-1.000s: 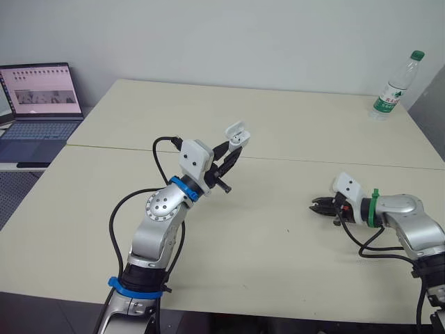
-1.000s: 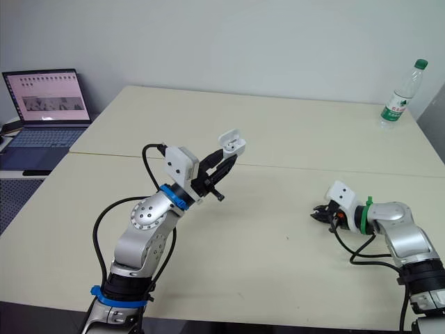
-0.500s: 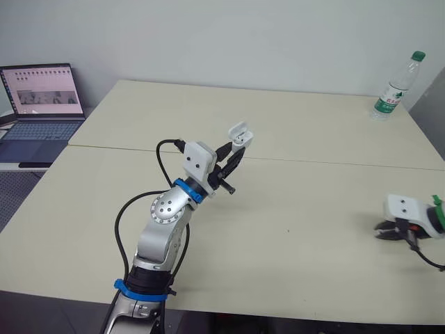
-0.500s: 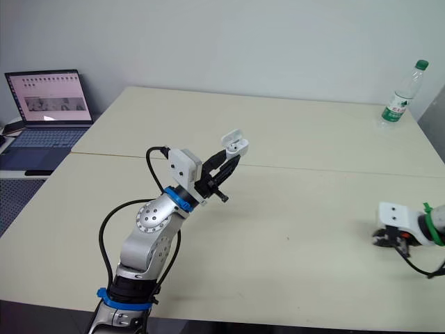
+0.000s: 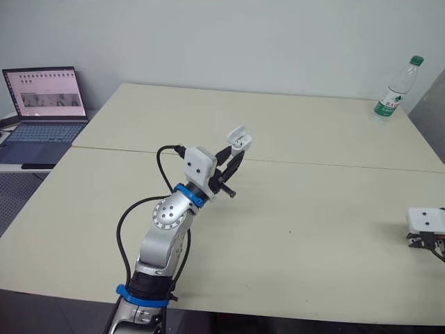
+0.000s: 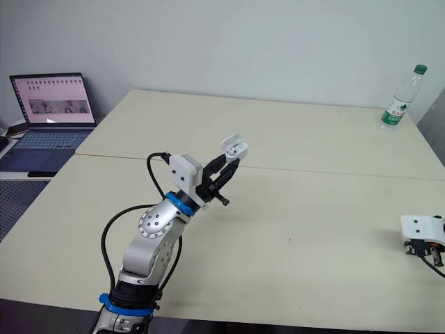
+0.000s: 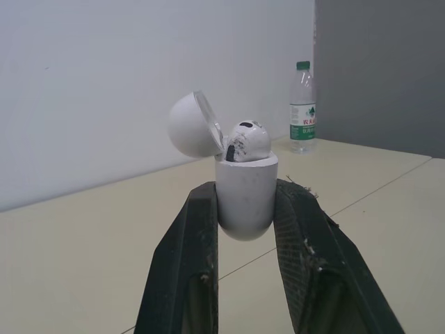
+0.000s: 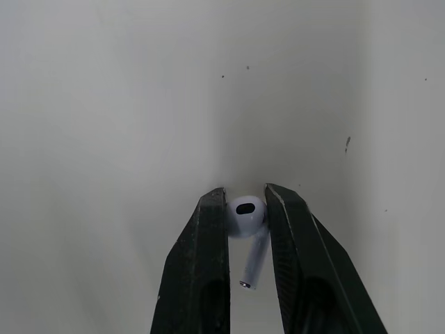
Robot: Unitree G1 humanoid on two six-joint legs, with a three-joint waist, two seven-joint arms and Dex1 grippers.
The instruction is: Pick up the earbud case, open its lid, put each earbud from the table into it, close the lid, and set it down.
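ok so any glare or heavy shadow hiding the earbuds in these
Left wrist view: even light, no glare on the open lid, the seated earbud in the earbud case reads plainly. Right wrist view: soft shadow on the table around the fingers, the loose earbud between them plainly visible. Left eye view: bright laptop screen, no table glare.

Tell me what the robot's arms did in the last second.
The right fingers swept out to the robot's right and now stand slightly open around a loose earbud. The left fingers stayed raised, holding the earbud case, lid open, a second earbud inside.
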